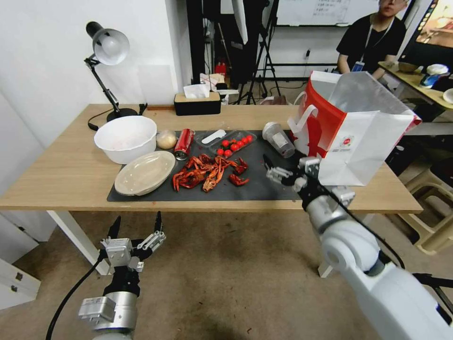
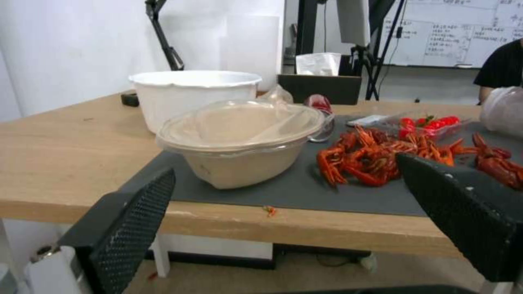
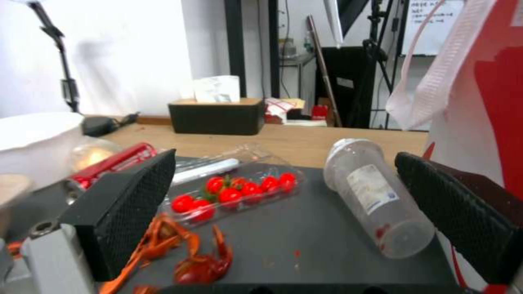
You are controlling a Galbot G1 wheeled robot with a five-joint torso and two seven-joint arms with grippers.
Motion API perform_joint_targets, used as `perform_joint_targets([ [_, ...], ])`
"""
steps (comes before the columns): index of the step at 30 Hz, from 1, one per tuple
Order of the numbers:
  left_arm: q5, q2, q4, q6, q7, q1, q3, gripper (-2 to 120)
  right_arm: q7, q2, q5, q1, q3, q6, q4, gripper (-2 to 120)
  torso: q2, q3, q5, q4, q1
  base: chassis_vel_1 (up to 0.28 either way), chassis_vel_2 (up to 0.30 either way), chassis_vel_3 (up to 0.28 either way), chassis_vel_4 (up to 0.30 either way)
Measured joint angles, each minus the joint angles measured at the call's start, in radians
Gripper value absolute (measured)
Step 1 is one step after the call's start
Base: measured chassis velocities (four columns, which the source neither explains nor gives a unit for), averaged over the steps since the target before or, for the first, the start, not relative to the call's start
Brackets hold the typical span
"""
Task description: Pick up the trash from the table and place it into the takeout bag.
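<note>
My left gripper (image 1: pixel 136 225) hangs open below the table's (image 1: pixel 61 179) near edge. My right gripper (image 1: pixel 272 169) is open over the mat, the clear plastic cup (image 1: pixel 279 139) lying beyond it beside the takeout bag (image 1: pixel 358 132).

Clear plastic cup ahead of right pincer (image 1: pixel 272 171); crayfish shells (image 1: pixel 207 172) left, takeout bag (image 1: pixel 358 137) right.
</note>
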Motion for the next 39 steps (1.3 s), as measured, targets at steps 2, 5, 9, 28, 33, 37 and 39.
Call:
perform_joint_targets([
  [2,0.0,-0.001,0.001,0.002,0.0,-0.001,0.0,100,0.017,0.003,0.011,0.064,-0.031,-0.014,-0.04,100,0.0,0.0,0.0002,-0.0001,0.0,0.0,0.0,0.0,0.0],
  [5,-0.001,0.002,0.003,0.002,0.0,-0.002,-0.003,100,0.034,0.011,0.026,0.145,-0.07,-0.034,-0.083,100,0.0,0.0,0.0001,0.0001,0.0,0.0,0.0,0.0,0.0],
  [9,-0.002,0.004,0.005,0.003,0.0,-0.003,-0.005,100,0.064,0.022,0.049,0.238,-0.118,-0.091,-0.124,100,0.0,0.0,-0.0002,0.0002,0.0,0.0,0.0,0.0,0.0],
  [28,-0.006,0.007,0.008,0.003,-0.005,-0.004,-0.006,100,0.135,0.041,0.139,0.441,-0.219,-0.301,-0.283,100,0.0,0.0,0.0,0.0,0.0,0.0,0.0,0.0,0.0],
  [33,-0.007,0.01,0.005,0.003,-0.006,-0.002,-0.007,100,0.106,0.032,0.178,0.48,-0.233,-0.343,-0.334,100,0.0,0.0,0.0,0.0,0.0,0.0,0.0,0.0,0.0],
  [37,-0.007,0.01,0.004,0.002,-0.007,0.001,-0.008,100,0.09,0.034,0.2,0.519,-0.246,-0.365,-0.379,100,0.0,0.0,0.0,0.0,0.0,0.0,0.0,0.0,0.0],
  [39,-0.007,0.01,0.002,0.0,-0.008,0.003,-0.009,100,0.082,0.044,0.2,0.539,-0.251,-0.373,-0.409,100,0.0,0.0,0.0,0.0002,0.0,0.0,0.0,0.0,0.0],
])
